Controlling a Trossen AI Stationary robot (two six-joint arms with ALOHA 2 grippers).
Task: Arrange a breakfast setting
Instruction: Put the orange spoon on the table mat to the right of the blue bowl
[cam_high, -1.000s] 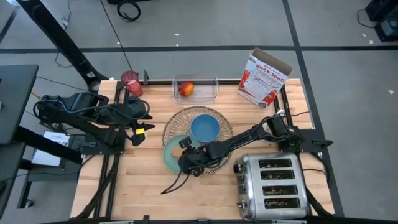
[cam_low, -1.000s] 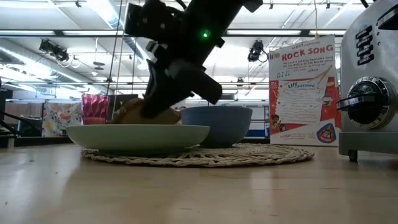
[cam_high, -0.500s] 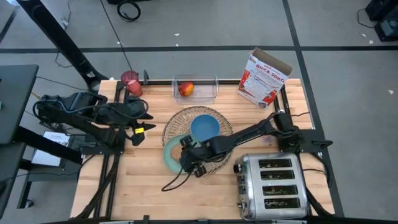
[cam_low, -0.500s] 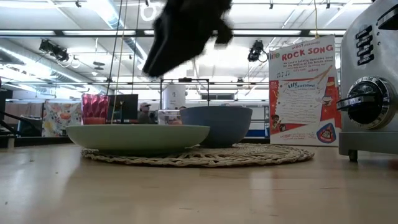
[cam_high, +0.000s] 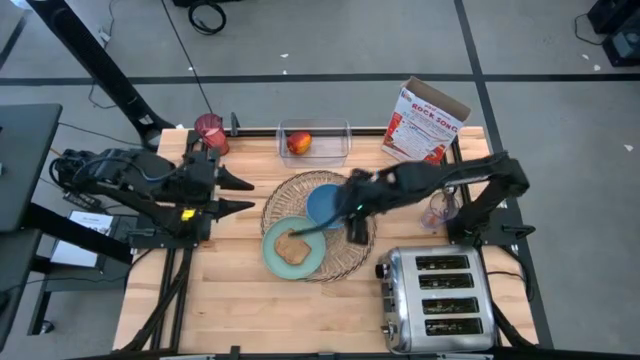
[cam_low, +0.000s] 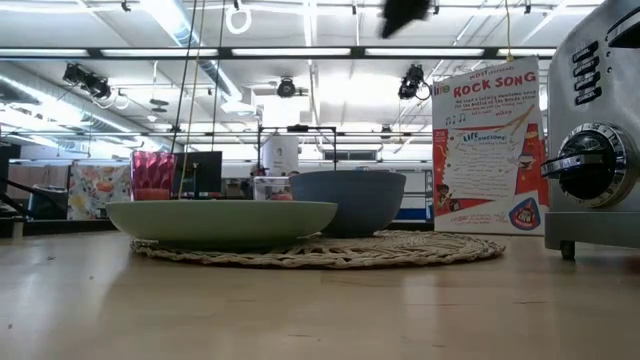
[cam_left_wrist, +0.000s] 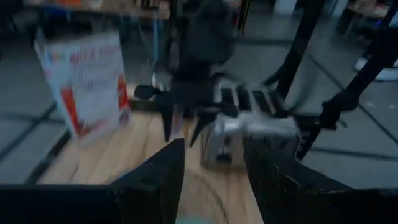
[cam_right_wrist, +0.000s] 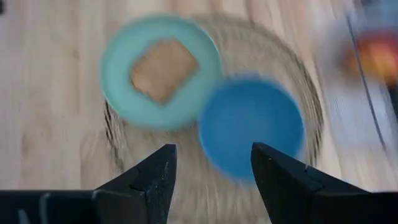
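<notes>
A toast slice (cam_high: 292, 247) lies flat on the mint-green plate (cam_high: 272, 258), which rests on the round wicker placemat (cam_high: 355, 252) beside the blue bowl (cam_high: 327, 205); all show in the right wrist view, toast (cam_right_wrist: 163, 70), bowl (cam_right_wrist: 252, 124). The apple (cam_high: 299, 143) sits in the clear tub. The red cup (cam_high: 210, 130) stands at the far left. My right gripper (cam_high: 352, 222) is open and empty, high above the placemat. My left gripper (cam_high: 240, 195) is open and empty, left of the placemat. The orange-handled utensil is out of view.
A cereal box (cam_high: 425, 125) stands at the far right. The chrome toaster (cam_high: 440, 300) fills the near right corner. The clear tub (cam_high: 313, 143) is at the far edge. A small clear glass (cam_high: 437, 212) stands by the right arm's base. Bare wood lies at the near left.
My right gripper has let go of the toast on the plate, risen steeply and swung back toward the table's right and far side, now above the bowl's edge. The toast stays flat on the plate. My left gripper has shifted a little toward the placemat.
</notes>
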